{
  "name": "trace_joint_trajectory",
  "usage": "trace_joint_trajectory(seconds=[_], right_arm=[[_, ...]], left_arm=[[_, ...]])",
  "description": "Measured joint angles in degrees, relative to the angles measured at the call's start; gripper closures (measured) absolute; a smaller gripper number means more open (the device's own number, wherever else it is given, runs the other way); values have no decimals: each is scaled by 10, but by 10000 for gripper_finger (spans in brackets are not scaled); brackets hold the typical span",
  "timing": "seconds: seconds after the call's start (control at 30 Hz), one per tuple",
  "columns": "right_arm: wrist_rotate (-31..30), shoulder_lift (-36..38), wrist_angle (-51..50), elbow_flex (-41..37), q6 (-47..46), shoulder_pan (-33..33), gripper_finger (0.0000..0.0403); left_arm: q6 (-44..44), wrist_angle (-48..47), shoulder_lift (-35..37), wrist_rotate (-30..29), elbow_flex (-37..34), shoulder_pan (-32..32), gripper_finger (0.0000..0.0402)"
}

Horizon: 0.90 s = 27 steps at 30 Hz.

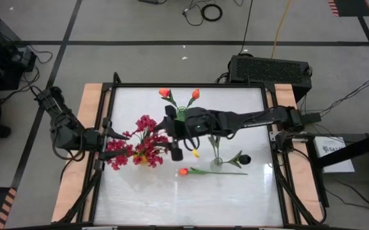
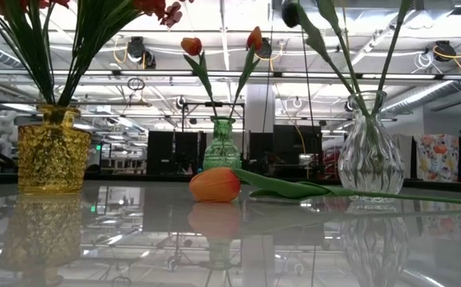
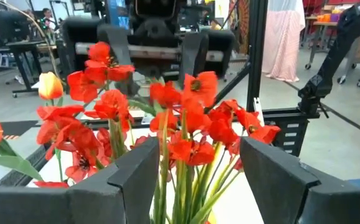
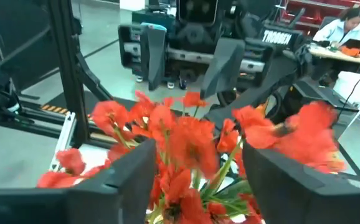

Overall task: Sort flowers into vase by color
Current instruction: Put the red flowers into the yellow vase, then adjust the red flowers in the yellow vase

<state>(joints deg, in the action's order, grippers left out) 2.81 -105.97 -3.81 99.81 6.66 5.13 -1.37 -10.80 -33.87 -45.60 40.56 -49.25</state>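
Crimson-pink sprays point(image 1: 140, 142) stand in a yellow vase point(image 2: 49, 151) at the table's left middle. Two orange-red tulips point(image 1: 165, 93) stand in a green vase point(image 2: 221, 145) farther back. A black bloom point(image 1: 244, 158) sits in a clear vase point(image 2: 368, 159). One tulip point(image 2: 214, 184) lies flat on the table near the front. My left gripper point(image 1: 115, 134) is open at the sprays' left side, facing them point(image 3: 195, 155). My right gripper point(image 1: 173, 135) is open at their right side, with blooms between its fingers point(image 4: 198, 155).
The right arm point(image 1: 248, 118) reaches across the table's middle, over the green vase and past the clear vase. The three vases stand well apart. Bare glossy tabletop point(image 1: 184, 201) spreads along the near edge. A dark frame point(image 1: 191, 85) borders the table.
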Motion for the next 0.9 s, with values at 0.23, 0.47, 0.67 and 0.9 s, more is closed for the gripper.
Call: trace_joint_trajectory(seconds=[0.23, 0.47, 0.67, 0.9], right_arm=[[-1, 70, -60, 0, 0, 4, 141], [-36, 169, -134, 0, 10, 31, 140], [-59, 235, -251, 0, 1, 68, 140], [-63, 268, -361, 0, -38, 98, 140]], left_arm=[[7, 18, 0, -82, 0, -4, 171], [81, 76, -8, -124, 6, -3, 172], [108, 14, -27, -95, 85, 3, 172], [28, -134, -73, -100, 152, 74, 172]])
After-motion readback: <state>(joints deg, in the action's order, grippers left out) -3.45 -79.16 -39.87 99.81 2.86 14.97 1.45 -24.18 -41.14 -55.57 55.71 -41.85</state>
